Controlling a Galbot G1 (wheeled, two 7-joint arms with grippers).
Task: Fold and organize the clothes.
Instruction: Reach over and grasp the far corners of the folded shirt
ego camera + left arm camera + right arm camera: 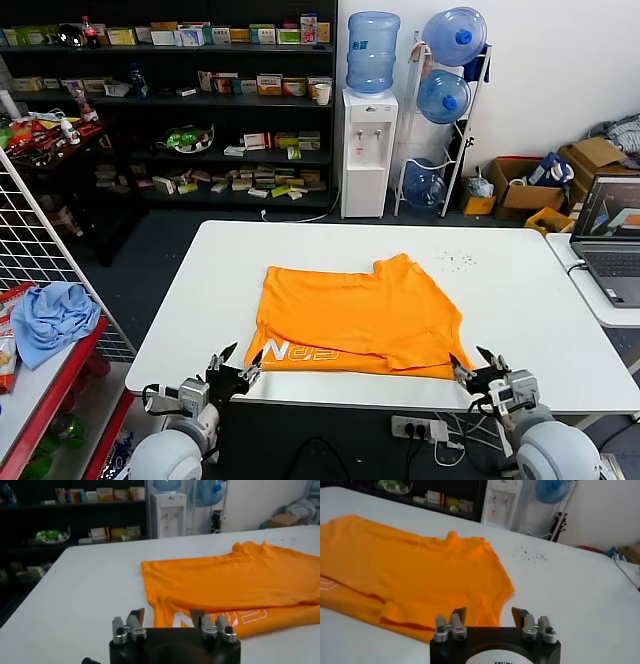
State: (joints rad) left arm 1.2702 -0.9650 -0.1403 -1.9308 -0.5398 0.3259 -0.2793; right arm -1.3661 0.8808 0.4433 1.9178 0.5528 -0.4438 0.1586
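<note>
TEXT: white block lettering on orange T-shirt (pixel 352 318) | LOCATION: lower layer, along the shirt's edge nearest the robot | LEGIBILITY: partly covered by the folded upper layer, only the first letter, "N", readable | OTHER: shelf box labels illegible

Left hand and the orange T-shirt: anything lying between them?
Nothing: in the left wrist view, the open left hand is already at the edge of the orange T-shirt.

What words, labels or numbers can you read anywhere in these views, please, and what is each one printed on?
White block lettering on the orange T-shirt: partly covered by a fold, no word can be read.
Print on the right gripper's base: cut off, unreadable.
Boxes on the shelves: too small to read.
Water bottle label: too small to read.
Laptop screen: no legible text.
</note>
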